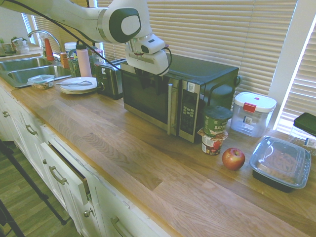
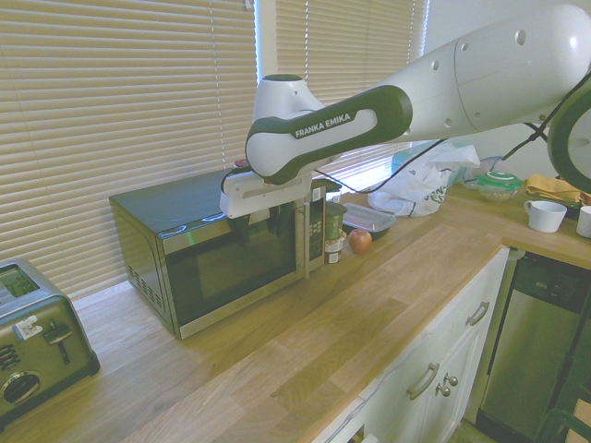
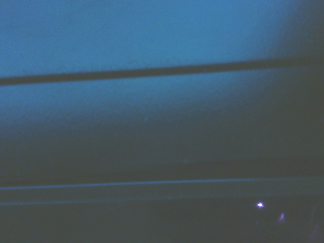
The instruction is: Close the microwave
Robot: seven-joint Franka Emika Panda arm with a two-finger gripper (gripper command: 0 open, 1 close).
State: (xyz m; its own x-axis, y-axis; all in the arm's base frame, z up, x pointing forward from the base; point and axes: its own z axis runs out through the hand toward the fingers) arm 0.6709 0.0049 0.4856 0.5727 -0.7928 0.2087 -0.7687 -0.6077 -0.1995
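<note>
A large black and steel microwave (image 1: 173, 96) sits mid-counter, its rigid hinged glass door looking nearly or fully flush; the gripper (image 1: 139, 75), fingers spread fully open, holding nothing, sits at the door's twelve o'clock, pressing suits better than grasping.

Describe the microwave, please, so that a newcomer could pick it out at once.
On the wooden counter beneath the window blinds stands the microwave. Unlike the smaller steel toaster beside it, it is a large black box with a dark glass door and silver handle.
</note>
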